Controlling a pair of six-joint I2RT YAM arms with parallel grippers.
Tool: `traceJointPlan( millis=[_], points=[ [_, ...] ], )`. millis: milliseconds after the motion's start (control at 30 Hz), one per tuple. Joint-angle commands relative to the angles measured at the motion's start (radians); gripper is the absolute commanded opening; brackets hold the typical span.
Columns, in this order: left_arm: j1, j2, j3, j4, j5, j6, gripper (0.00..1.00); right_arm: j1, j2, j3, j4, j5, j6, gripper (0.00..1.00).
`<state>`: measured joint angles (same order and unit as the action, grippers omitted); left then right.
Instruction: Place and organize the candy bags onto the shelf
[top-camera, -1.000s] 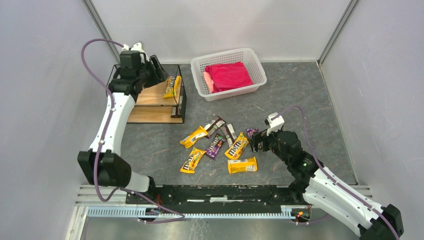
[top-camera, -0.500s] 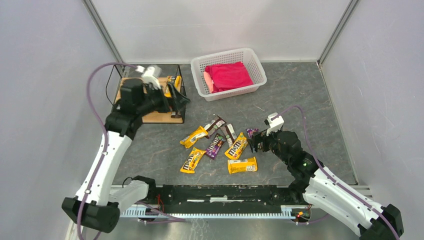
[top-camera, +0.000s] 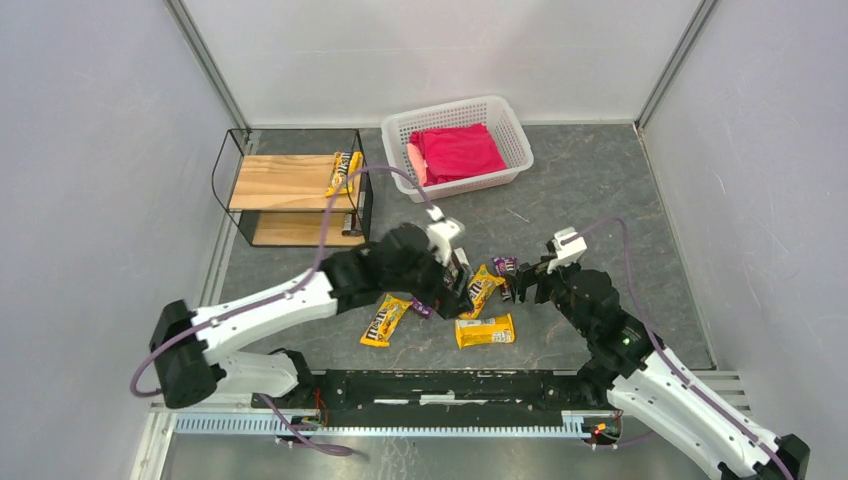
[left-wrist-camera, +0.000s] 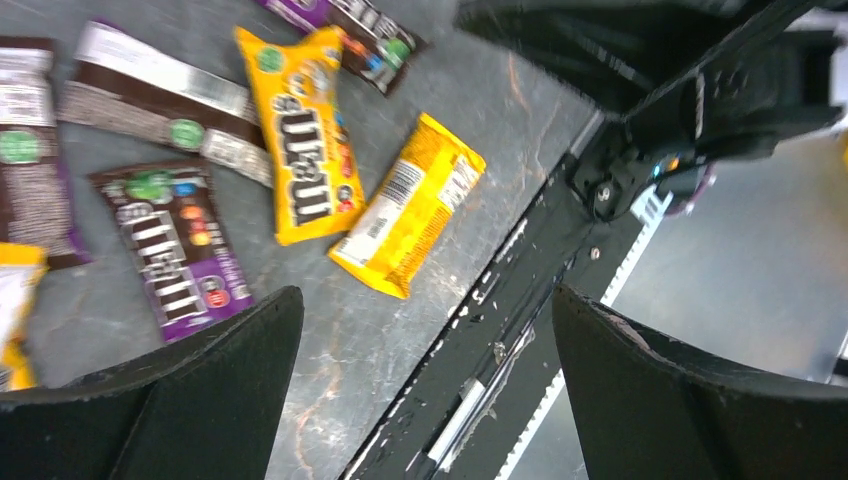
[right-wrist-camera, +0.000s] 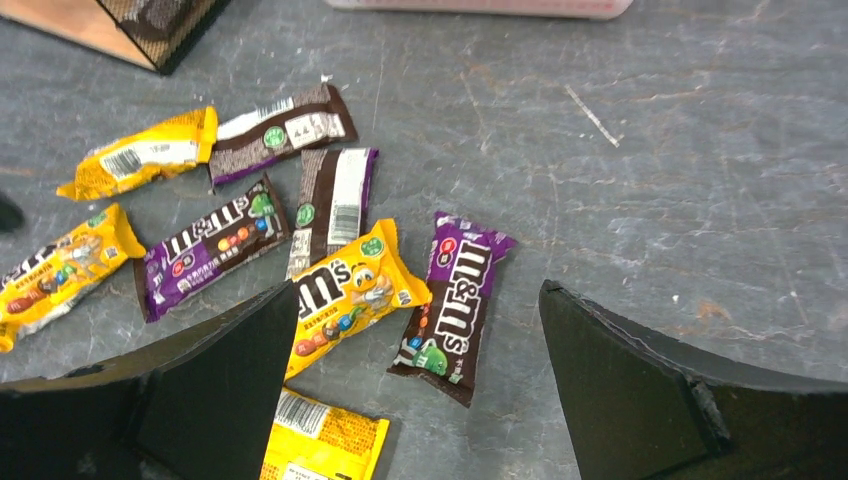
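Note:
The shelf (top-camera: 275, 180) stands at the back left, and one yellow candy bag (top-camera: 343, 172) lies at the right edge of its top board. Several candy bags lie loose mid-table, yellow (top-camera: 485, 330) and purple (top-camera: 505, 265) among them. My left gripper (top-camera: 458, 290) hovers open over the pile's near side; in its wrist view a yellow bag (left-wrist-camera: 410, 205) lies just ahead of the empty left gripper (left-wrist-camera: 430, 380). My right gripper (top-camera: 520, 285) is open at the pile's right edge. A purple bag (right-wrist-camera: 455, 295) and a yellow bag (right-wrist-camera: 350, 295) lie ahead of the right gripper (right-wrist-camera: 420, 370).
A white perforated basket (top-camera: 510, 125) with a red cloth (top-camera: 458, 152) sits at the back centre. The black base rail (top-camera: 440, 385) runs along the near edge. The shelf's corner (right-wrist-camera: 150, 25) shows at the top left of the right wrist view.
The left arm let go of the yellow bag on the shelf's top board, opened, and swung down and right to the pile. The right arm shifted slightly.

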<state>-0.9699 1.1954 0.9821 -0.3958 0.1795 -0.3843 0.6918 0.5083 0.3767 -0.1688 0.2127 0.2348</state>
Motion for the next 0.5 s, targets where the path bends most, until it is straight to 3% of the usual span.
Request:
traceJointPlan(
  millis=[0,267,467],
  points=[
    [-0.135,0.104,0.01,0.115,-0.074,0.05,1.0,-0.002,-0.09,0.036,-0.005,0.077,-0.018,0.98],
    [-0.185,0.315,0.029,0.202,-0.004,0.096,1.0,-0.002,-0.289,0.02,-0.012,0.163,-0.047,0.98],
    [-0.2,0.466,0.104,0.186,-0.014,0.136,1.0,-0.001,-0.342,0.004,-0.019,0.182,-0.056,0.98]
  ],
)
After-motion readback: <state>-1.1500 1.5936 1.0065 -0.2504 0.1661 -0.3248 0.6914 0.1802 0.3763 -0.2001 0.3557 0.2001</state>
